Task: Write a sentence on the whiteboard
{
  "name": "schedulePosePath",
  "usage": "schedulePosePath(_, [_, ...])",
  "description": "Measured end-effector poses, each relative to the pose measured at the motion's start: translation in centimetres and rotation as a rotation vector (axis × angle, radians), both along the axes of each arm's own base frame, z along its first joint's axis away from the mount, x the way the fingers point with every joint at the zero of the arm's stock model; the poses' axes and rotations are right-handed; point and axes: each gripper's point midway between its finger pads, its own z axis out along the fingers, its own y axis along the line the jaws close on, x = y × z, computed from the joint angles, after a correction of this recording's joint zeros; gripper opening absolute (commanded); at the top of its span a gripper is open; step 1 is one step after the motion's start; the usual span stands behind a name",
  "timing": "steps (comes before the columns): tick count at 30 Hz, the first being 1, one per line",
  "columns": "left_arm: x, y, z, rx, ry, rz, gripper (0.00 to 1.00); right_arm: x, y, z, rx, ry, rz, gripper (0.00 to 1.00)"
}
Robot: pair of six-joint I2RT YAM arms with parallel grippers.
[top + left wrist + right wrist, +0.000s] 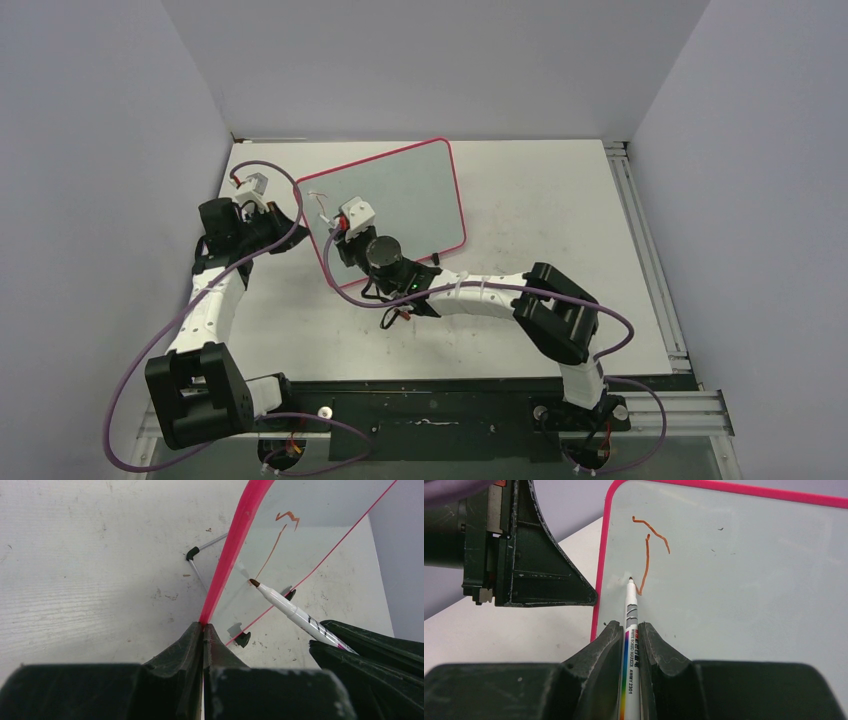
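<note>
Left end effector (203, 628) pinches whiteboard's (734, 605) pink frame (234, 542); right end effector (629, 626) grips cylindrical marker (630, 607)

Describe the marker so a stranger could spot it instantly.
Find the pink-framed whiteboard on the table. Near its left edge, the right gripper pinches a slim white marker, tip by the orange strokes. Only it has a rainbow-striped barrel.

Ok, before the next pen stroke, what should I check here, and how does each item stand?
1. Board hold: left gripper shut on the whiteboard at its pink frame: ok.
2. Pen hold: right gripper shut on the marker, uncapped: ok.
3. Contact: marker tip touching the board: cannot tell; it sits beside the stroke's lower end.
4. Sentence finished: not ok, only two orange strokes.
5. Blank surface right of the strokes: ok.
</note>
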Motion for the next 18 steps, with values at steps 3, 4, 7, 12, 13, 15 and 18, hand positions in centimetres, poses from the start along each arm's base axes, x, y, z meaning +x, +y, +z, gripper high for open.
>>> schedulePosePath(3, [0.0,0.0,0.0,0.0,0.0,0.0,0.0,-0.2,-0.3,0.3,0.008,-0.009,-0.003,0.05])
schedulePosePath(4, [0.0,0.0,0.0,0.0,0.0,0.0,0.0,-0.3,-0.6,0.5,0.009,-0.011,-0.008,0.05])
schedulePosePath(7, [0.0,0.0,0.0,0.0,0.0,0.0,0.0,-0.3,-1.4,1.6,0.024,-0.022,-0.029,0.05])
schedulePosePath(12, [0.0,0.0,0.0,0.0,0.0,0.0,0.0,-0.1,-2.0,3.3,0.059,-0.05,-0.057,0.05])
schedulePosePath(13, [0.0,0.0,0.0,0.0,0.0,0.0,0.0,0.0,-2.1,3.4,0.06,-0.051,-0.062,0.05])
schedulePosePath(15, [0.0,0.0,0.0,0.0,0.0,0.0,0.0,0.3,-2.2,3.4,0.06,-0.051,-0.069,0.05])
schedulePosePath(18, [0.0,0.0,0.0,0.0,0.0,0.0,0.0,0.5,-2.4,3.4,0.06,-0.051,-0.077,0.05])
